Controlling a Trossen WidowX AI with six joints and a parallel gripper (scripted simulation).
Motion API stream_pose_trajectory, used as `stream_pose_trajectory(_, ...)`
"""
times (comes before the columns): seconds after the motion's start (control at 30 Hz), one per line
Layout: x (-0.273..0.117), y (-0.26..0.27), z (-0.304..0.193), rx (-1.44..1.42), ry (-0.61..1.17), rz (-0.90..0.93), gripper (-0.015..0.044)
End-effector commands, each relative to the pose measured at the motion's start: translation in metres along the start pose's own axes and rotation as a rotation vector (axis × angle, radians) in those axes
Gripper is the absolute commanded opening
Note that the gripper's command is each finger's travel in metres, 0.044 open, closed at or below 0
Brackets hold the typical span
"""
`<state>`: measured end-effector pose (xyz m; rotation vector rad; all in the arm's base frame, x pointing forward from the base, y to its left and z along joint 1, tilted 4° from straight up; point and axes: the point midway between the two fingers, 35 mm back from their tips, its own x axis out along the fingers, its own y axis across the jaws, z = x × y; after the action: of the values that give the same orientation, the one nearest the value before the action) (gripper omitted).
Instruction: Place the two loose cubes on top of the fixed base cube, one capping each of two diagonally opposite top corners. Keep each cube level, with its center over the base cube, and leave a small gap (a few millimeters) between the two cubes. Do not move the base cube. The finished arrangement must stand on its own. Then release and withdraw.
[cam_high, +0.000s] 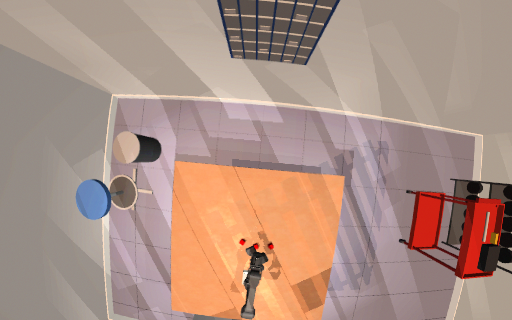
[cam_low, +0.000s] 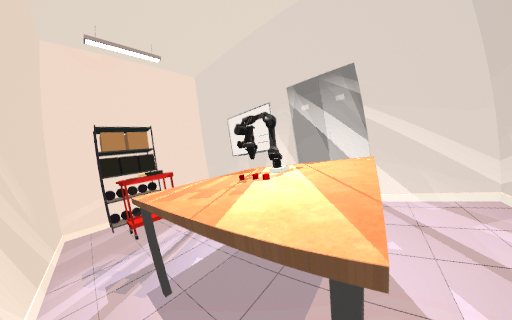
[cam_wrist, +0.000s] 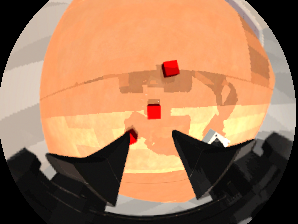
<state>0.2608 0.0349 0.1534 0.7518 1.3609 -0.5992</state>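
Three red cubes stand apart in a row on the wooden table. The middle cube (cam_high: 256, 246) (cam_low: 255, 176) (cam_wrist: 154, 111) has one cube (cam_high: 242, 242) (cam_low: 266, 176) (cam_wrist: 133, 137) on one side, partly hidden by a fingertip in the wrist view. Another cube (cam_high: 271, 246) (cam_low: 241, 177) (cam_wrist: 171, 68) is on the other side and looks turned in the wrist view. They look alike, so I cannot tell by colour which is the base. My black gripper (cam_high: 257, 253) (cam_low: 248, 150) (cam_wrist: 151, 133) is open and empty, pointing down well above the table.
The wooden table (cam_high: 210, 200) (cam_low: 300, 220) (cam_wrist: 100, 75) carries the arm's white base plate (cam_high: 245, 278) (cam_low: 279, 169) (cam_wrist: 216, 138) near the cubes. A red cart (cam_high: 472, 240) (cam_low: 145, 180), a shelf rack and a blue stool (cam_high: 93, 199) stand off the table.
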Motion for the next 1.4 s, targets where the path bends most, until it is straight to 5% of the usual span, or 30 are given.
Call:
stream_pose_trajectory(0.0,0.005,-0.009,0.001,0.002,0.016,-0.046,0.0265)
stream_pose_trajectory(0.4,0.066,-0.011,0.000,0.002,0.016,-0.046,0.0265)
stream_pose_trajectory(1.37,0.108,-0.013,-0.001,0.002,0.016,-0.046,0.0265)
